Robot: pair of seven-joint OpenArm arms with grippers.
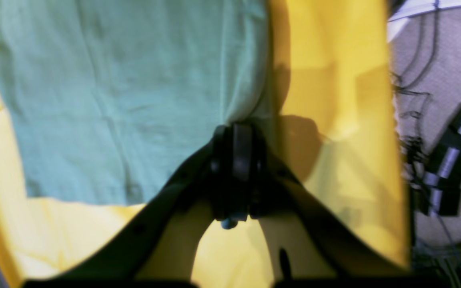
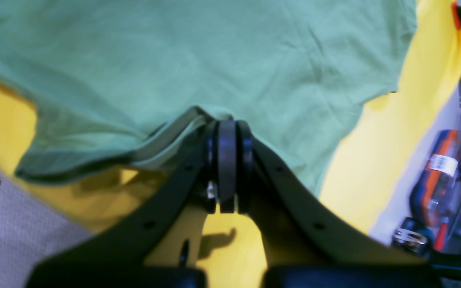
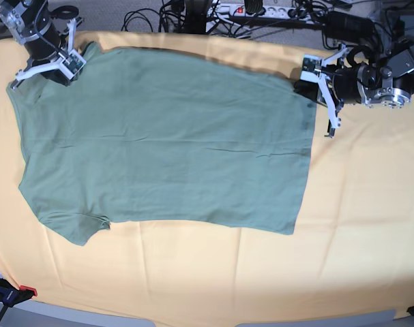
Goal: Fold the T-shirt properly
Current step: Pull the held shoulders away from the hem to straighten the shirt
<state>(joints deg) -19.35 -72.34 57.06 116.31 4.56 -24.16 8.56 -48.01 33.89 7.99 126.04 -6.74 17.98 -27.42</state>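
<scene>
- The T-shirt (image 3: 166, 143) is seen spread with its far edge held up, one layer, over the yellow cloth (image 3: 261, 272), reaching from the cloth's far-left corner toward its far-right side.
- The right gripper (image 2: 227, 132) is seen clamped together on the shirt's far edge near the collar/shoulder, at the far-left corner; fabric is bunched at the jaws.
- The left gripper (image 1: 236, 130) is seen pinched together on the shirt's far hem corner, near the far edge on the right.
- No fold is visible yet; the near sleeve (image 3: 74, 228) is left lying out.
- Progress is judged early: the far edge is gripped and lifted off the table, and all folds are left to do.
</scene>
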